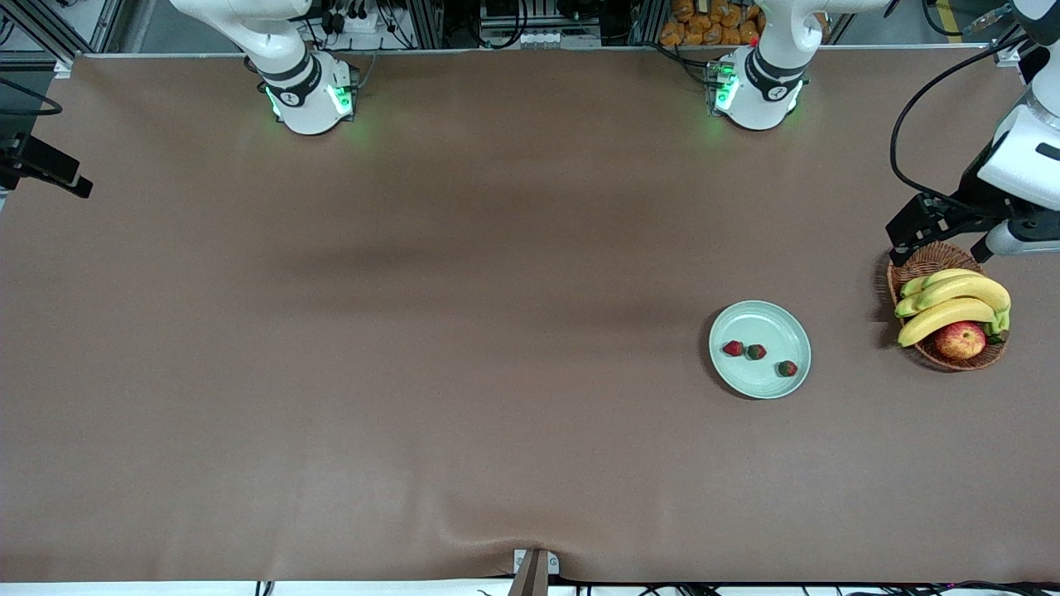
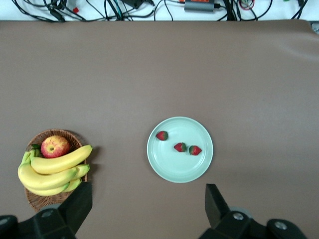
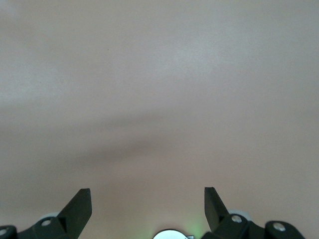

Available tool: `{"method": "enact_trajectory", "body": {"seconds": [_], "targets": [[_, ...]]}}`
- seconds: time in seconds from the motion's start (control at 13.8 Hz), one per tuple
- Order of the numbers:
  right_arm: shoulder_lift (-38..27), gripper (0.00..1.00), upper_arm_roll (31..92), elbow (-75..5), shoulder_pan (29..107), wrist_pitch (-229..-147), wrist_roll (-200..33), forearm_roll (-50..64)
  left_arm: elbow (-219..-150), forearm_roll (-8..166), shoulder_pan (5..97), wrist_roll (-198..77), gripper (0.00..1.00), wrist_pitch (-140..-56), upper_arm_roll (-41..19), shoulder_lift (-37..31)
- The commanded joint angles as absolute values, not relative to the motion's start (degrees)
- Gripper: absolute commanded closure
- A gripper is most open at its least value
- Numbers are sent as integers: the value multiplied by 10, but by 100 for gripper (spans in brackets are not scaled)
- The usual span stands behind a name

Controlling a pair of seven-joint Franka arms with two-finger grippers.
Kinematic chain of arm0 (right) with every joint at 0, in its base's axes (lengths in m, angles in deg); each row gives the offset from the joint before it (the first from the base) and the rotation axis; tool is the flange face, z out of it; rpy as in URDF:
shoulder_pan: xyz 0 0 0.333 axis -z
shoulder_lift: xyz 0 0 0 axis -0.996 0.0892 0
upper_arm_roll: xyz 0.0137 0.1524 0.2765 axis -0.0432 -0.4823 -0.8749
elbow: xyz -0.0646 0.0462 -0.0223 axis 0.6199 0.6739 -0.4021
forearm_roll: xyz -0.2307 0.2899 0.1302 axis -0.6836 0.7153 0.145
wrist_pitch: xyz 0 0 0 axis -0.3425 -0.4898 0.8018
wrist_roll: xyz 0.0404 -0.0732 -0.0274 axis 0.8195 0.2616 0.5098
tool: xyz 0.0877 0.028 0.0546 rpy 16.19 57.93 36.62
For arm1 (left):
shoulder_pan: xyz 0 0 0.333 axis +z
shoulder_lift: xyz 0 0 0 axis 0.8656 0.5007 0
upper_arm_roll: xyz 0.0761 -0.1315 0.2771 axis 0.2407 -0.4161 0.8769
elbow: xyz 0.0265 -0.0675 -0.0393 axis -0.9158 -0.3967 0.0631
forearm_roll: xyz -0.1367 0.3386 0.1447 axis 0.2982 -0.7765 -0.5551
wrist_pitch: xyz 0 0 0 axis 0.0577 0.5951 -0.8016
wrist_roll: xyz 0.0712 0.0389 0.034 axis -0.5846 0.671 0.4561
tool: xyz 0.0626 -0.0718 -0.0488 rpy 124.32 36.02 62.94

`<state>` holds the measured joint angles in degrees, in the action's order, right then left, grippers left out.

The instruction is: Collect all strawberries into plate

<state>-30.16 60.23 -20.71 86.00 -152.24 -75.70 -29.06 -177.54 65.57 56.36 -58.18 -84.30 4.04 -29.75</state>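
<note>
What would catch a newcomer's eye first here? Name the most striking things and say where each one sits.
First the pale green plate toward the left arm's end of the table, with all three strawberries lying on it. Next the wicker basket beside it, closer still to that end, holding bananas and an apple. The left gripper hangs open near the basket; the right gripper waits open over bare tablecloth.

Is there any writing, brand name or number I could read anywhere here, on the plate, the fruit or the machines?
None can be read.
The plate, strawberries, bananas, apple and basket carry no writing.
Each arm base bears a small round dark mark, too small to read.
</note>
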Motion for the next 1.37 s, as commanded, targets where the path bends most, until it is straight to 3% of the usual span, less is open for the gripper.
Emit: {"method": "enact_trajectory", "body": {"seconds": [0.0, 1.3], "targets": [[-298, 0, 599, -196, 862, -1515, -747, -296, -1760, 668, 557, -588, 0, -801, 46, -298], [-298, 0, 598, -196, 861, -1515, -747, -296, -1764, 707, 554, -567, 0, -756, 46, -293]]}}
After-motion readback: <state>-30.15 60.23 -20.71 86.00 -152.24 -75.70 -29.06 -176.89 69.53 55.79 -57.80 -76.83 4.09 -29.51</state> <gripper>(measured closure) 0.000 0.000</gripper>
